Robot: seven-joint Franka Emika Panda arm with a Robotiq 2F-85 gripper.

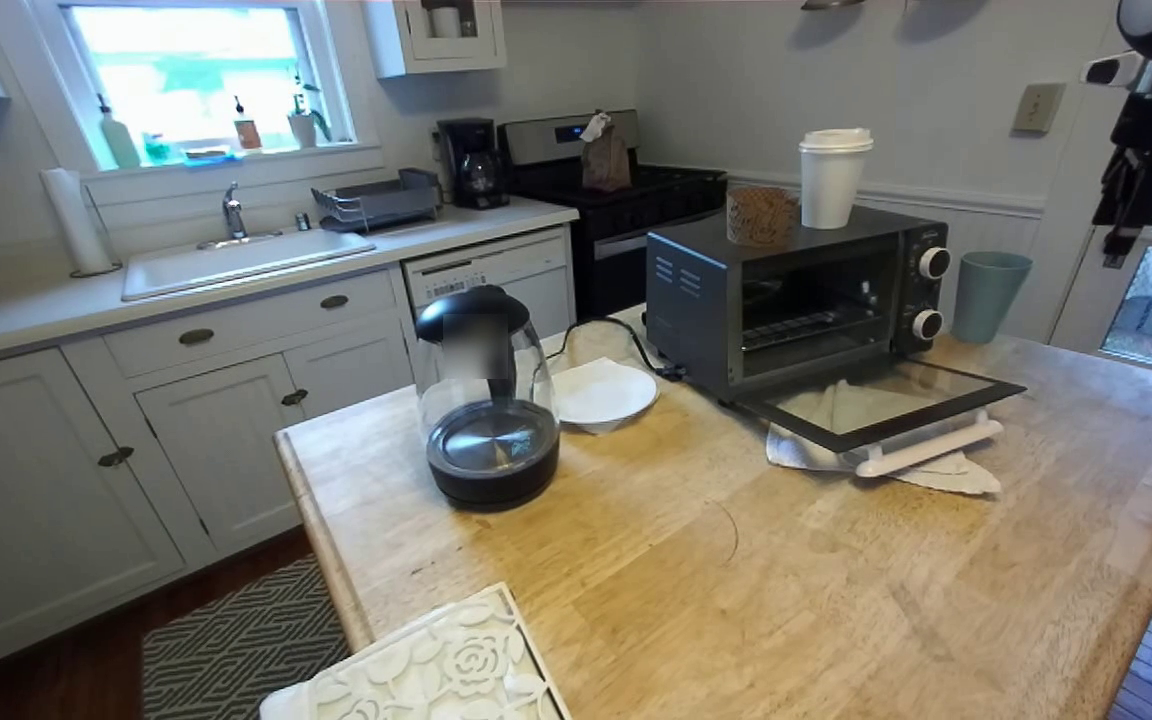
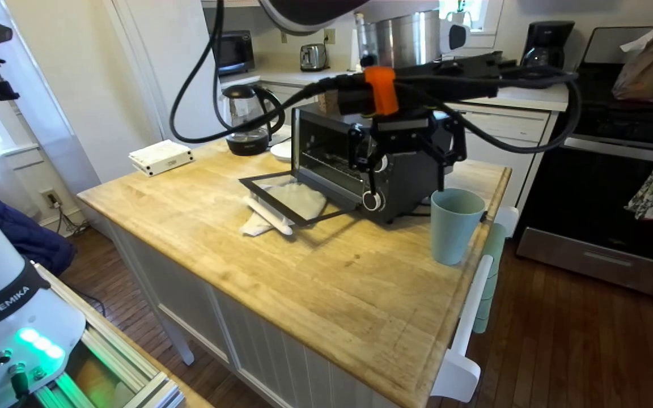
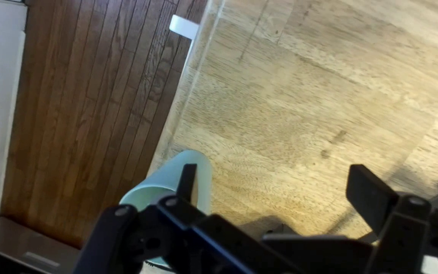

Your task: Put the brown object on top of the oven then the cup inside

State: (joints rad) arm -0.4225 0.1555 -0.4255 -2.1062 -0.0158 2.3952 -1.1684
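Table [image 1: 836, 580] with rectangular pale-wood top and panelled base, in both exterior views. Toaster oven [image 1: 701, 310], box-shaped, black, set on the table, with two white-edged round knobs [image 1: 934, 263] at one end. Glass door [image 1: 886, 400] of the oven, black-framed, lowered to near horizontal; wire rack [image 1: 791, 328] visible inside. Kettle [image 1: 492, 440] of clear glass with black trim, upright on the table, apart from the vented side of the oven. Pincer [image 2: 406, 186], black, two-jawed, above the table, apart from the oven; jaws spread wide, with wood surface visible between them in the wrist view. Tumbler [image 1: 991, 297], tapered, blue-green, upright on the table near the knob end of the oven. Cup [image 1: 834, 185], plain white, cylindrical, lidded, upright on top of the oven. Vessel [image 1: 762, 217], round, mottled brown, likewise on top of the oven, just beside the cup; contact between the two not determinable.
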